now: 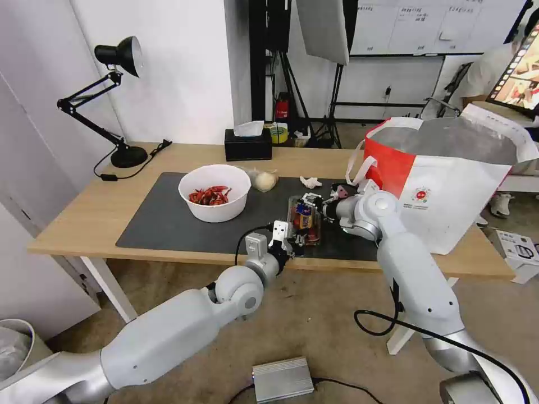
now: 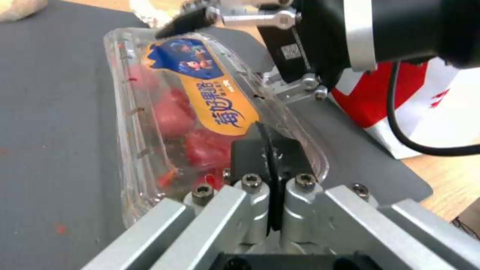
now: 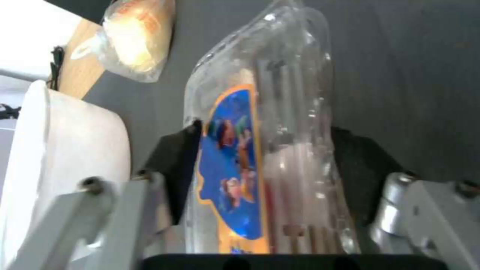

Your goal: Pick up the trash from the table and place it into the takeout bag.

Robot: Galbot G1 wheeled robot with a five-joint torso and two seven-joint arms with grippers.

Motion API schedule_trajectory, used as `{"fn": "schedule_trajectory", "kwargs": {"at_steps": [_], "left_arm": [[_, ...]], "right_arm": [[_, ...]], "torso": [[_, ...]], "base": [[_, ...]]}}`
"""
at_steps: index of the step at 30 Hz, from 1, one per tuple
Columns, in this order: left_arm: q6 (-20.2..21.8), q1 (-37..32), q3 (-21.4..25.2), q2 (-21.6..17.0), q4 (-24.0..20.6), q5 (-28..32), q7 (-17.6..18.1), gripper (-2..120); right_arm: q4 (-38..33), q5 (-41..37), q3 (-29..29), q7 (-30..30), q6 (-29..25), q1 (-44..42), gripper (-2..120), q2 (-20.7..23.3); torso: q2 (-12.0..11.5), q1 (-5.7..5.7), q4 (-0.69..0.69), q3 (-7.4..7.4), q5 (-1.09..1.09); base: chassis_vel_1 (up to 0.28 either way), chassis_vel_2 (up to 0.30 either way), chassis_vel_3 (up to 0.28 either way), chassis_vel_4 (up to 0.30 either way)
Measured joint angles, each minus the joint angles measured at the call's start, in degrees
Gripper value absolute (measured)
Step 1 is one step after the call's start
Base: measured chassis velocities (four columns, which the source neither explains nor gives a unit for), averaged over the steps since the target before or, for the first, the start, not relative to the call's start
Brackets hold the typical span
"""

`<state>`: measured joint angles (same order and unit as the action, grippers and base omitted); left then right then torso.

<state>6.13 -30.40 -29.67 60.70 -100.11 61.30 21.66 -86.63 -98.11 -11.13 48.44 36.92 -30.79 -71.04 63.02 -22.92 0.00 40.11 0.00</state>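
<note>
Right gripper (image 3: 265,187) has its black fingers (image 3: 172,168) spread around the far end of the clear plastic box (image 3: 265,150), one on each long side, closing but not yet squeezing it. Left gripper (image 2: 272,157) pinches the near edge of the same box (image 2: 200,112), fingers pressed together on the thin rim, blue-orange label just beyond the fingertips.

Box (image 1: 305,219) sits lengthwise on the dark grey mat (image 1: 168,224), near the table (image 1: 84,213) front edge, held only at the near end; red bits inside.

Outward from there – the white bowl (image 1: 214,192) of chilli scraps is on the mat to the robot's left of the box, the bagged bun (image 1: 264,179) just beside the bowl, the crumpled tissue (image 1: 310,182) behind the box. Takeout bag (image 1: 449,185) stands open at the table's right end, close behind the right wrist.
</note>
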Motion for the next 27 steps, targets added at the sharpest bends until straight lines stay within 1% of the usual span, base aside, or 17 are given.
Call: {"fn": "schedule_trajectory", "kwargs": {"at_steps": [2, 4, 6, 7, 8, 9, 12, 13, 15, 16, 17, 27], "left_arm": [[-0.16, 0.01, -0.02, -0.02, 0.0, 0.0, 0.0, 0], [-0.46, 0.03, -0.17, -0.04, -0.03, 0.0, -0.01, 0], [-0.48, 0.03, -0.18, -0.04, -0.03, 0.0, -0.01, 0], [-0.5, 0.03, -0.24, -0.04, -0.05, 0.0, -0.02, 0], [-0.51, 0.04, -0.3, -0.02, -0.05, 0.0, -0.03, 0], [-0.51, 0.04, -0.3, -0.02, -0.05, 0.0, -0.03, 0], [-0.51, 0.06, -0.36, 0.03, -0.03, 0.01, -0.08, 0], [-0.51, 0.06, -0.36, 0.03, -0.03, 0.01, -0.08, 0], [-0.52, 0.06, -0.36, 0.03, -0.02, 0.01, -0.09, 0], [-0.52, 0.06, -0.36, 0.03, -0.02, 0.01, -0.09, 0], [-0.54, 0.05, -0.36, 0.0, -0.02, 0.01, -0.1, 0], [-0.66, 0.05, -0.1, -0.37, -0.39, 0.03, -0.11, 0]], "right_arm": [[0.0, 0.01, 0.0, 0.05, 0.0, -0.02, 57, 0.01], [-0.03, 0.01, 0.0, 0.21, 0.0, -0.12, 43, 0.06], [-0.03, 0.01, 0.0, 0.21, 0.0, -0.12, 43, 0.06], [-0.05, 0.01, 0.0, 0.3, 0.0, -0.13, 35, 0.1], [-0.09, 0.01, -0.03, 0.37, -0.01, -0.15, 30, 0.14], [-0.09, 0.01, -0.03, 0.37, -0.01, -0.15, 30, 0.14], [-0.18, -0.02, -0.16, 0.59, -0.04, -0.36, 14, 0.34], [-0.18, -0.02, -0.16, 0.59, -0.04, -0.36, 14, 0.34], [-0.23, -0.05, -0.25, 0.6, -0.06, -0.53, 7, 0.39], [-0.23, -0.05, -0.25, 0.6, -0.06, -0.53, 7, 0.39], [-0.25, -0.08, -0.33, 0.64, -0.11, -0.64, 0, 0.4], [-0.3, -0.09, -0.59, 0.89, -0.22, -0.8, 0, 0.4]], "torso": [[0.0, 0.0, 0.0, 0.0, 0.0], [0.0, 0.0, 0.0, 0.0, 0.0], [0.0, 0.0, 0.0, 0.0, 0.0], [0.0, 0.0, 0.0, 0.0, 0.0], [0.0, 0.0, 0.0, 0.0, 0.0], [0.0, 0.0, 0.0, 0.0, 0.0], [0.0, 0.0, 0.0, 0.0, 0.0], [0.0, 0.0, 0.0, 0.0, 0.0], [0.0, 0.0, 0.0, 0.0, 0.01], [0.0, 0.0, 0.0, 0.0, 0.01], [0.0, 0.0, 0.01, -0.01, 0.0], [0.0, 0.0, 0.01, 0.0, 0.0]], "base": [[0.0, 0.0, 0.0, 0.0], [0.0, 0.0, 0.0, 0.0], [0.0, 0.0, 0.0, 0.0], [0.0, 0.0, 0.0, 0.0], [0.0, 0.0, 0.0, 0.0], [0.0, 0.0, 0.0, 0.0], [0.0, 0.0, 0.0, 0.0], [0.0, 0.0, 0.0, 0.0], [0.0, 0.0, 0.0, 0.0], [0.0, 0.0, 0.0, 0.0], [0.0, 0.0, 0.0, 0.0], [0.0, 0.0, 0.0, 0.0]]}}
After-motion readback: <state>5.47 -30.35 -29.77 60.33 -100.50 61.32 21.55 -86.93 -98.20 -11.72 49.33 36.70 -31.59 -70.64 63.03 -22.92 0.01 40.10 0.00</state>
